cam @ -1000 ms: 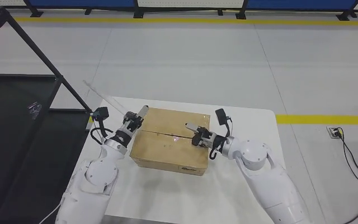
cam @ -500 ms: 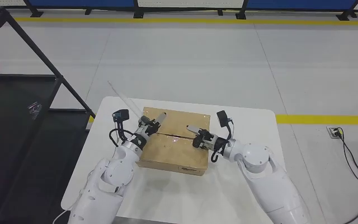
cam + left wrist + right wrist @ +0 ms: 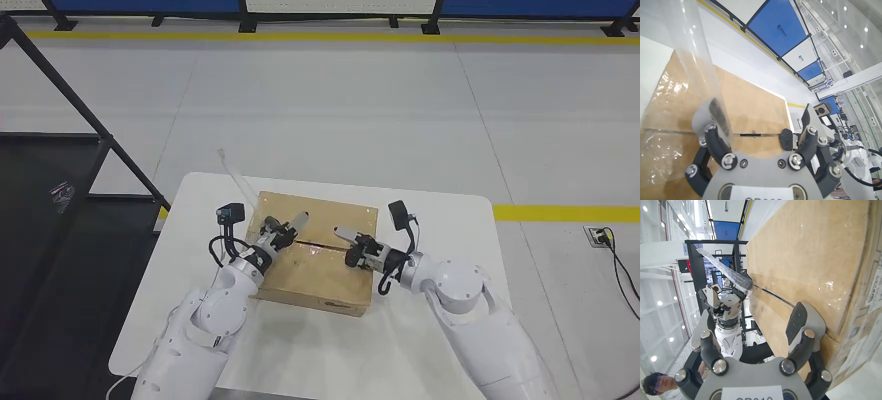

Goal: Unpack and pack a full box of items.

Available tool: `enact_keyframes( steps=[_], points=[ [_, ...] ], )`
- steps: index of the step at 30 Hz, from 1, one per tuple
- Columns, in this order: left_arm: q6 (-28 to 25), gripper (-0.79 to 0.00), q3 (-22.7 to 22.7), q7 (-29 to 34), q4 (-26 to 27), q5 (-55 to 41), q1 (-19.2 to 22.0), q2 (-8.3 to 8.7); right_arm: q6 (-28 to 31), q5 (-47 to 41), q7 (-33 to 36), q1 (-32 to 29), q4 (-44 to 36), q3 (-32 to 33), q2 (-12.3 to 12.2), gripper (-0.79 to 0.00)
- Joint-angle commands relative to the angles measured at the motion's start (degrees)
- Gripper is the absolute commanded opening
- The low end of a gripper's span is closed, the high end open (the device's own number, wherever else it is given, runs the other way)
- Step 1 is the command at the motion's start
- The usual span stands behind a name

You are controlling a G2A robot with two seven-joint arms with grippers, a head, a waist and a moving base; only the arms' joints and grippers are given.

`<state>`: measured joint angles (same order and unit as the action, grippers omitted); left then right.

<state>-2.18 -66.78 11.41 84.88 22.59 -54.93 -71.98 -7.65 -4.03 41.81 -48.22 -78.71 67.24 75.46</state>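
Spread wide, the left gripper (image 3: 288,228) hung over the box (image 3: 320,275) at about 9 o'clock on its lid. Its two fingers stood well apart with nothing clamped between them. A strip of clear tape (image 3: 689,37) clung across the pad of one finger (image 3: 717,113). From there it rose toward 11 o'clock in the top view, out past the box's far corner and above the table (image 3: 330,350).

The brown cardboard box sat closed near the middle of the white table. Its two top flaps met along a seam (image 3: 318,243) that ran from 9 to 3 o'clock. In the left wrist view a short dark slit showed where the flaps had parted slightly. Shiny patches of clear film lay on the cardboard on either side of the seam.

Near the 3 o'clock end of that seam was the right gripper (image 3: 348,243), also opened out and empty. One ribbed pad (image 3: 797,321) lay at the lid's edge, close by the seam's end. Whether it pressed on the cardboard could not be told. The two grippers faced each other along the seam, apart.

A white label (image 3: 874,289) was stuck on the box's side wall below the right gripper. A black metal frame (image 3: 110,150) stood off the table toward 10 o'clock. A yellow floor line (image 3: 560,212) ran out at 3 o'clock.
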Motion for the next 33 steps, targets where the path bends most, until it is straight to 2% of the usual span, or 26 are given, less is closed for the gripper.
enact_keyframes(
  steps=[1, 14, 33],
  points=[
    [-0.7, 0.0, 0.0, 0.2, -0.7, -0.3, 0.2, -0.09, -0.1, 0.0, 0.0, -0.1, -0.2, 0.0, 0.0, 0.0],
    [-3.9, 0.0, 0.2, 0.7, -3.9, -1.0, 0.9, -0.64, -0.5, 0.2, -0.5, -1.4, -1.8, 0.3, -0.4, 0.0],
    [-1.1, 0.0, 0.7, -1.8, 3.2, 6.5, -1.4, -1.01, 0.0, -0.5, -0.5, -1.8, -2.0, 0.2, -0.8, 0.0]
  ],
)
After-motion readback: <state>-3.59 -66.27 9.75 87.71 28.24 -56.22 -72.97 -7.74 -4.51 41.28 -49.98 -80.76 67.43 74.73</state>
